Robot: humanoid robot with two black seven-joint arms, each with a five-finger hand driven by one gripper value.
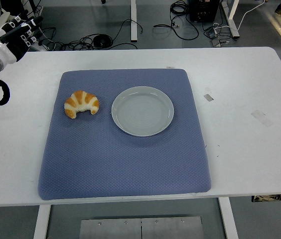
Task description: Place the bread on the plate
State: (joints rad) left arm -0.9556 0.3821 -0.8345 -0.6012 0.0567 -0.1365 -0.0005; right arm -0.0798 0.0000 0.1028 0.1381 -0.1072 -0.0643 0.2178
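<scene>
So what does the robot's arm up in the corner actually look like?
Only the left hand shows, at the picture's top left corner. Its fingers are black with small white patches along them, and the wrist behind them is a white, rounded casing. A thick black cable loops out below the wrist. The right arm is not in the picture.
</scene>
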